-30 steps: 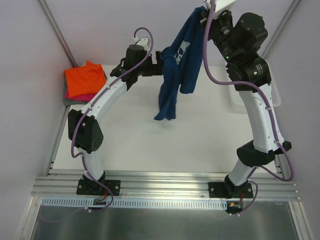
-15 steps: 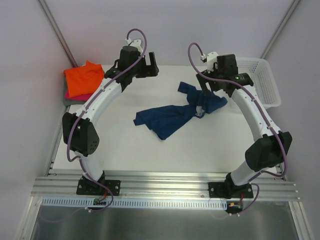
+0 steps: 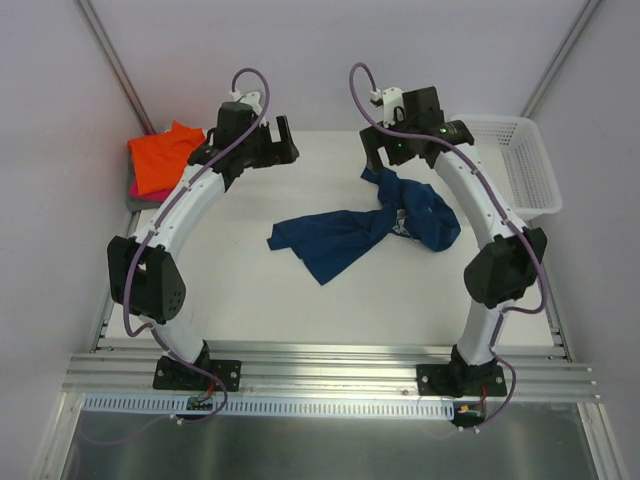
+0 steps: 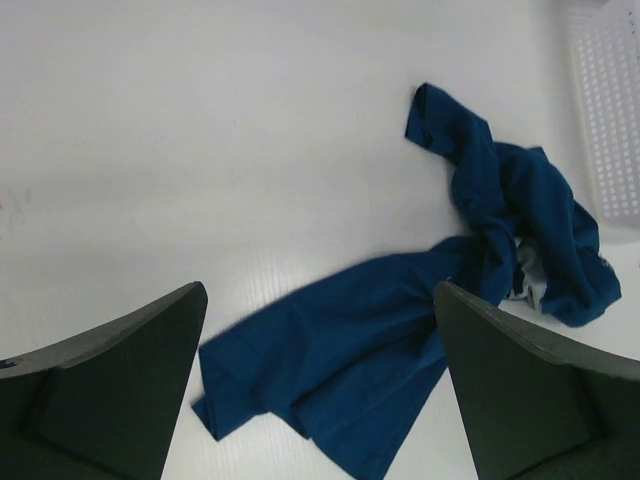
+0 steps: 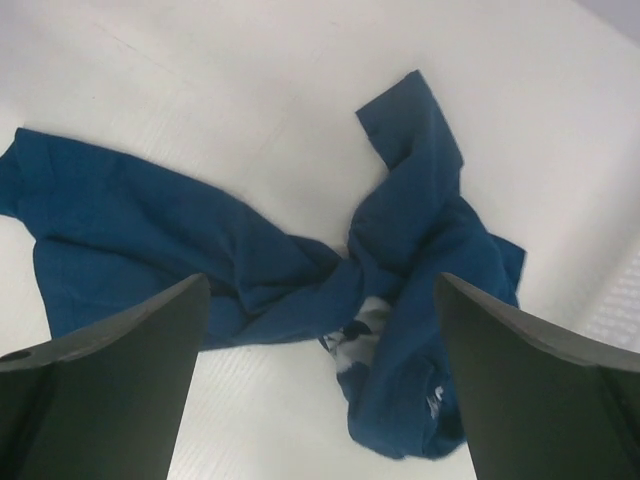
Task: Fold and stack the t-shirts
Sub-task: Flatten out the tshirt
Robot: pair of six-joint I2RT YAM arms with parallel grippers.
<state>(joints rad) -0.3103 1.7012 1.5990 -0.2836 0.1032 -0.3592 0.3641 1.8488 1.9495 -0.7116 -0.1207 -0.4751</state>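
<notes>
Top view: navy t-shirt (image 3: 360, 230) lies loose on the table (image 3: 250, 300), centre to centre-right of frame, touched by neither arm. It is not flat: a broad flap spreads toward lower left, a bunched lobe sits at right, and a narrow tail runs up toward the right arm's wrist. The two halves meet in a twisted, rope-like waist. Pale chest print (image 5: 365, 320) shows only as a sliver inside that twist. Left gripper (image 4: 318, 300): fingers wide apart, nothing between them, hovering over the flap end. Right gripper (image 5: 320, 285): fingers likewise wide apart and empty, hovering over the twisted middle. Folded stack at upper left of the top view: orange tee (image 3: 168, 158) on top, pink (image 3: 160, 193) and grey (image 3: 135, 203) edges showing under it. White lattice basket (image 3: 530, 170) at upper right, apparently just clear of the bunched lobe. Judged step: spreading the navy shirt flat, folding not yet begun. Risks: (1) a pinch at the waist would likely take several layers, so lifting would tighten the twist rather than open it. (2) Hem, sleeves and collar cannot be told apart here, so a wrong corner pair would spread the shirt skewed or inside out. (3) Pulling the lobe rightward could snag cloth on the basket wall. (4) The left arm's elbow passes close by the stack, so a wide swing could knock the orange tee askew.
</notes>
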